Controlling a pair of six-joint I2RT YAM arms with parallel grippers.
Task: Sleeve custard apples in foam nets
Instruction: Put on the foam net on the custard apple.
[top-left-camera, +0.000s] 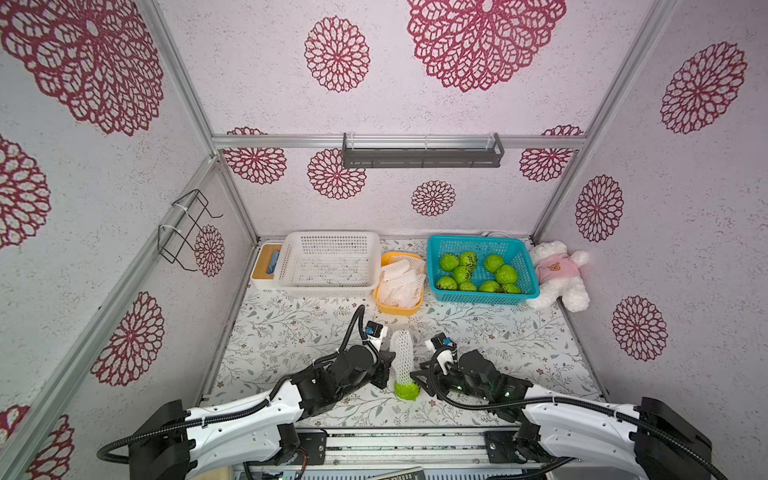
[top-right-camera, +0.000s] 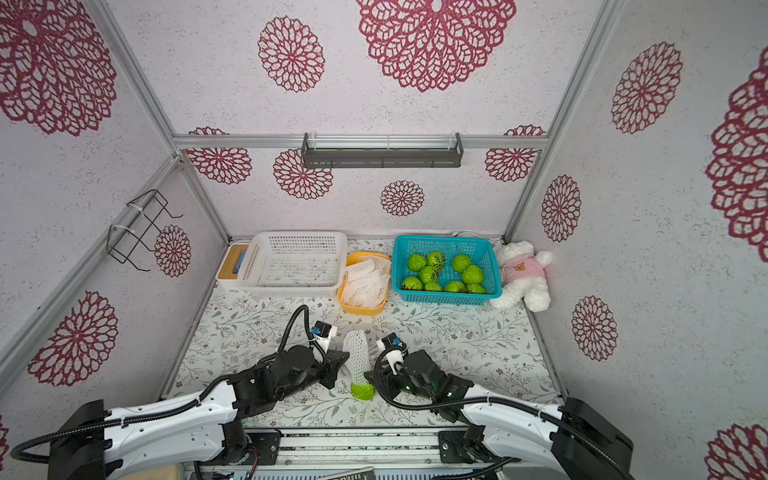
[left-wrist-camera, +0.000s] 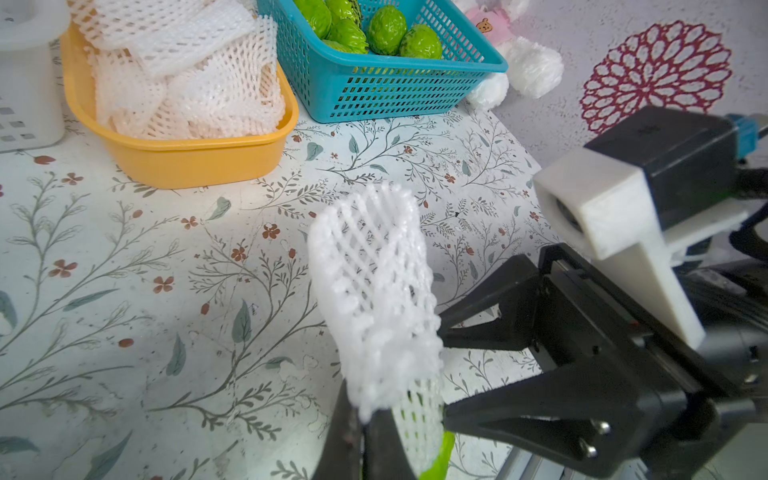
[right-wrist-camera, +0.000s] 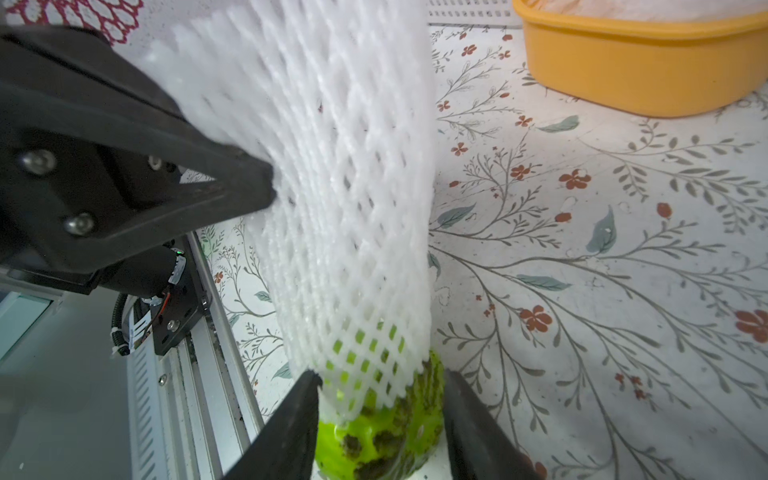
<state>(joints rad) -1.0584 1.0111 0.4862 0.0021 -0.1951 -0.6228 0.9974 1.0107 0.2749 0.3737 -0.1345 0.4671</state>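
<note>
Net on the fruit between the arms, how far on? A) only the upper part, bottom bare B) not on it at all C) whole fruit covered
A: the net wraps only the top of the fruit, and the green lower part shows bare.

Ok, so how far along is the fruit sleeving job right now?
Nothing looks finished: the white basket shows no sleeved fruit. In hand: one custard apple sits only partly inside a foam net; the left gripper is shut on the net, and the right gripper has jaws either side of the fruit. Left: pull the net down, then about nine bare fruits in the blue basket.
</note>
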